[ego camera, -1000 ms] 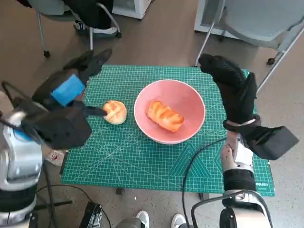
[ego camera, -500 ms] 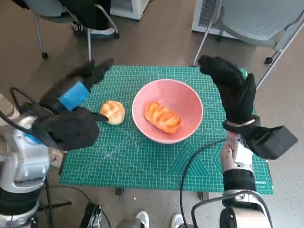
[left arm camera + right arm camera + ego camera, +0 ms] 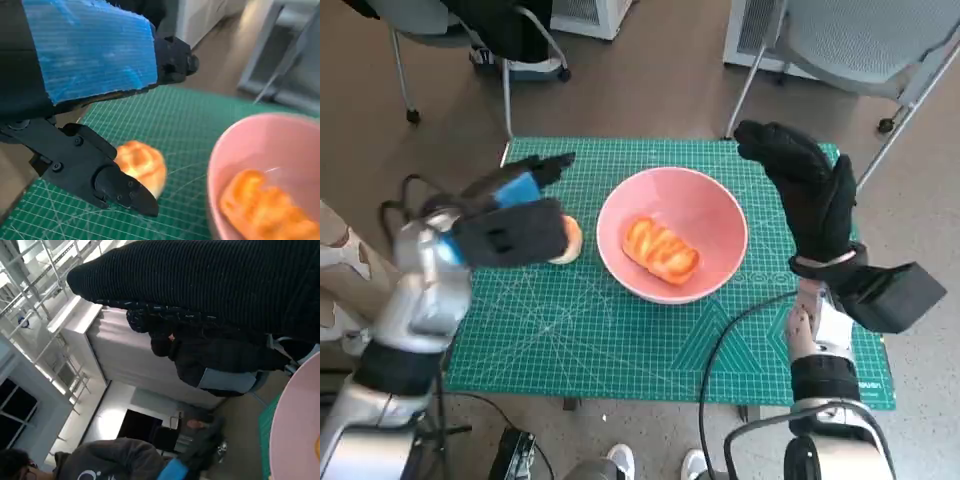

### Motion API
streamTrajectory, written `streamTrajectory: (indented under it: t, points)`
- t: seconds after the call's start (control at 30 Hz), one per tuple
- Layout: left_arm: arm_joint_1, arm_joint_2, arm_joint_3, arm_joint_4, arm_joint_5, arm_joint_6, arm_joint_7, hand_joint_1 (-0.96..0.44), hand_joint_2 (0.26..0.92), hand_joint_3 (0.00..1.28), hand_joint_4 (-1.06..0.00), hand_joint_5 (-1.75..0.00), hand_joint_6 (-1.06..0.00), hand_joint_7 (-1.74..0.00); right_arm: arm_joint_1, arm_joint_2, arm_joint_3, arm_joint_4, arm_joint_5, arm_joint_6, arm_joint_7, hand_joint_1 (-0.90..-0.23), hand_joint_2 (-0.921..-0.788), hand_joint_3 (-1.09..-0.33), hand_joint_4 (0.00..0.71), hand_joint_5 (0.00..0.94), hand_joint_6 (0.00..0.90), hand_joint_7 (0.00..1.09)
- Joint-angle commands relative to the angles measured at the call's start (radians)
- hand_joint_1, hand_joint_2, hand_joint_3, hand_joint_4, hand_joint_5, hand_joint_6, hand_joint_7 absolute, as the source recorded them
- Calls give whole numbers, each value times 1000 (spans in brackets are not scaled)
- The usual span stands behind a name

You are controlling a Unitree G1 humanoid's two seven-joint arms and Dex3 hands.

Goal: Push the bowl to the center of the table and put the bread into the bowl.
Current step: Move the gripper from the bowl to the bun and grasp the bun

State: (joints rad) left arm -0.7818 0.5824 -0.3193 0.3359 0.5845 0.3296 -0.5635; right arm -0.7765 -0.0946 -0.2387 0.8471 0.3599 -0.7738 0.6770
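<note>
A pink bowl (image 3: 710, 215) stands near the middle of the green cutting mat (image 3: 620, 330), and an orange bread loaf (image 3: 661, 250) lies inside it. A round bread roll (image 3: 570, 240) sits on the mat just left of the bowl, half hidden by my left hand (image 3: 505, 215). That hand hovers over the roll, fingers apart and holding nothing; the left wrist view shows the roll (image 3: 142, 165) just past its black fingers (image 3: 120, 190), beside the bowl (image 3: 265, 150). My gloved right hand (image 3: 810, 195) is raised upright at the bowl's right rim, empty.
The mat covers the small table. Chair legs (image 3: 750, 90) and a grey chair (image 3: 880, 40) stand beyond the far edge, another chair (image 3: 510, 50) at the far left. A person (image 3: 100, 460) appears in the right wrist view.
My left hand has swung in to the right and now covers part of the roll. The right hand and bowl have hardly moved.
</note>
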Motion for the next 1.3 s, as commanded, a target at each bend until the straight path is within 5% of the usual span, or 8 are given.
streamTrajectory:
  t: [0.03, 1.3]
  points:
    - [-66, -11, -44, 85, 38, 0, -5, -362, 681, 0, 1, 1, -129, 0, 20, -12, -4, -4, 9, 20, 6, -671, -921, -728, 200, 1, 60, 520]
    - [-263, -152, -182, 642, 97, -37, 86, -428, 695, 3, 1, 1, -124, 0, 27, -24, 5, -13, -11, 33, -10, -673, -921, -728, 203, 2, 54, 515]
